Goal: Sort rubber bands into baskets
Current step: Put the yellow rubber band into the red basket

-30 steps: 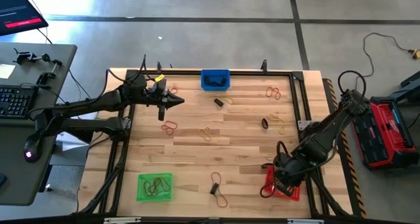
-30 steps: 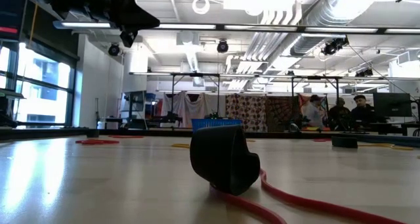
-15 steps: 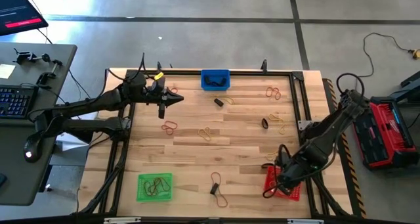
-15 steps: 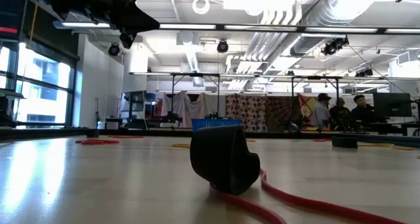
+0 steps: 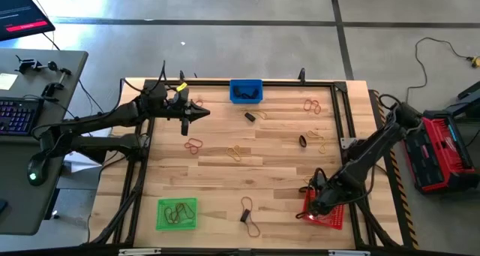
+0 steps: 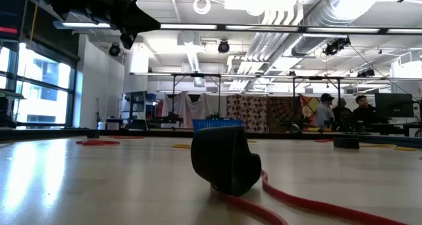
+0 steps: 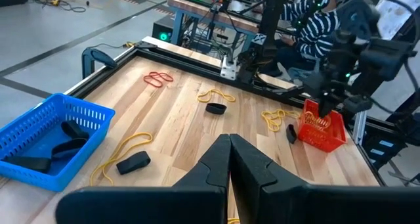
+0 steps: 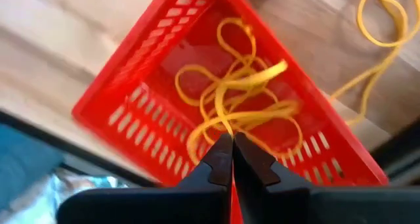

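The red basket stands at the table's near right with yellow rubber bands inside. My right gripper hangs just above it, pointing down, shut, with yellow strands meeting at its tips. My left gripper is shut on nothing, held high over the far left of the table. The blue basket with black bands sits at the far edge. The green basket with dark bands sits near left. Loose bands lie flat on the wood: red, yellow, black. My right gripper pinches a yellow rubber band between its two fingertips, coming from above and pointing down. The band's loops hang below the tips into the red basket among the other yellow bands. How much of it rests there, I cannot tell.
A black band and a red one lie near the front edge. More red bands lie at the far right. A black frame rims the table. A desk with a keyboard stands to the left. People sit beyond the far edge.
My right gripper has gone down toward the red basket, rolling about its own axis as it sank, and has stayed shut. My left arm has kept still.
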Robot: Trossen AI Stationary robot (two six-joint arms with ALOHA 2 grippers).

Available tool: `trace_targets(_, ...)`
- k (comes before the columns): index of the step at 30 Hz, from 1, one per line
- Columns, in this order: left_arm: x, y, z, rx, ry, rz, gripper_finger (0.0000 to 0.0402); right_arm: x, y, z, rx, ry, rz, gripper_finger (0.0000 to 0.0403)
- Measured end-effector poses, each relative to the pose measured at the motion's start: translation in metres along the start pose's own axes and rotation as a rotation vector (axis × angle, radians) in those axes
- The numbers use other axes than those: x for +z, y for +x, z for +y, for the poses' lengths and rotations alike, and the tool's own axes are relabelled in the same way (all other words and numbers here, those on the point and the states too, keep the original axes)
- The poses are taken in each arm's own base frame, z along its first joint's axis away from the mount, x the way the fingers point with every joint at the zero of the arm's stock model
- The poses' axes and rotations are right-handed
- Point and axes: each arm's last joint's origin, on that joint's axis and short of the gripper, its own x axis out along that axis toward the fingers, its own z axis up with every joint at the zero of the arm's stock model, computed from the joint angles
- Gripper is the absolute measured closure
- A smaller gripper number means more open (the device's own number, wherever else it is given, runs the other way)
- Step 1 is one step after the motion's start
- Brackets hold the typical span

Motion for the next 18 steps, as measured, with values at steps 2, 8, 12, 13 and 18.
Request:
trace_targets(2,0.0,0.0,0.0,0.0,-0.009,0.001,0.0401,0.002,0.006,-0.003,0.002,0.02,-0.001,0.0403)
trace_targets(8,0.0,0.0,0.0,0.0,-0.018,0.002,0.0401,-0.003,0.015,-0.011,-0.029,0.041,0.013,0.0403)
trace_targets(12,0.0,0.0,0.0,0.0,-0.019,0.005,0.0401,-0.014,0.017,-0.015,-0.043,0.055,0.031,0.0403)
trace_targets(13,-0.001,0.0,0.0,0.0,-0.019,0.005,0.0402,-0.017,0.017,-0.016,-0.047,0.063,0.033,0.0403)
trace_targets(18,0.0,0.0,0.0,0.0,-0.012,0.005,0.0401,-0.031,0.019,-0.02,-0.037,0.087,0.053,0.0403)
